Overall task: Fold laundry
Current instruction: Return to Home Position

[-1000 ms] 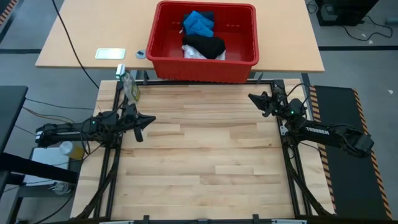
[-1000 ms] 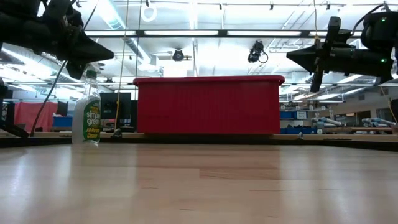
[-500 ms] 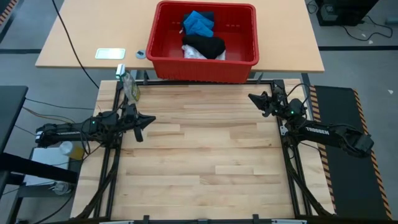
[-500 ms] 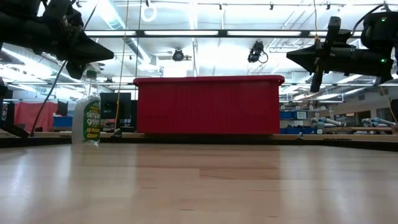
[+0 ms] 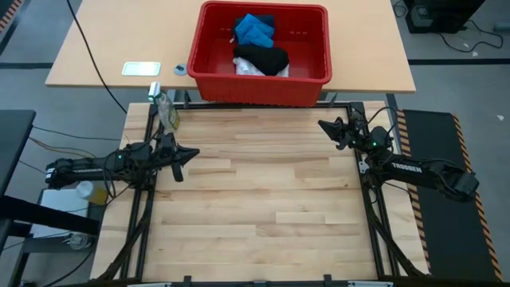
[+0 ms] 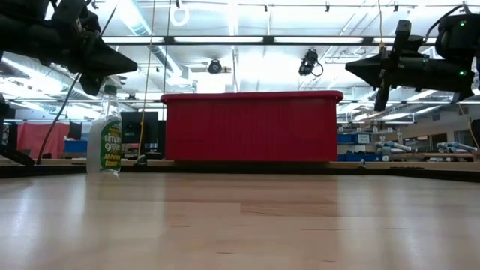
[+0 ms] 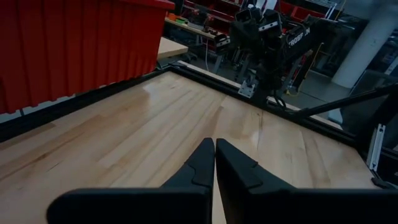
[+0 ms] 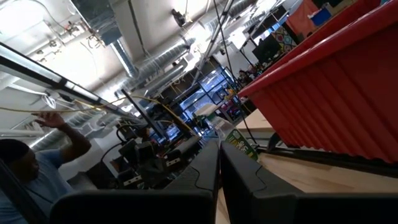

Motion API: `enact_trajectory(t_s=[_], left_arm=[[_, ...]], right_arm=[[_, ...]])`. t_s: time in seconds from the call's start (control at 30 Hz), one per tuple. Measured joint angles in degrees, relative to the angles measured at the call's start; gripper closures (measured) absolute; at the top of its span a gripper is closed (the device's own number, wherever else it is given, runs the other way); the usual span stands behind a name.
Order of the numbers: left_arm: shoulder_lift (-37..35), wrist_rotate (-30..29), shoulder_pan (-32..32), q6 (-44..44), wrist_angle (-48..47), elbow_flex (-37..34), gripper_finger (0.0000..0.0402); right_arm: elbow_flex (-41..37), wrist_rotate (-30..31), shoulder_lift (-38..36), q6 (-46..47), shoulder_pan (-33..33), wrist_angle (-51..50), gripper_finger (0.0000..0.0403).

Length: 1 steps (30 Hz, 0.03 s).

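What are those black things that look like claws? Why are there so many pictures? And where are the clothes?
Those are two robot arms. The left arm sits at one side of the wooden table, and the right arm sits at the other. Each arm ends in two jaws for pinching. Both pairs are shut and hold nothing.

One picture looks straight down from above. One looks level across the tabletop. Two come from little cameras on the arms' wrists, so you see each arm's own jaws up close.

The clothes are in the red basket just beyond the wooden table. There is a blue garment, a black garment and a white garment peeking out beside the black one. A spray bottle stands at the table's corner.
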Motion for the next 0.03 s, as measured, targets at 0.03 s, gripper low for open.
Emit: enact_trajectory(t_s=[0.03], left_arm=[[0.0,0.0,0.0,0.0,-0.02,0.0,0.0381]], right_arm=[[0.0,0.0,0.0,0.03,0.0,0.0,0.0378]])
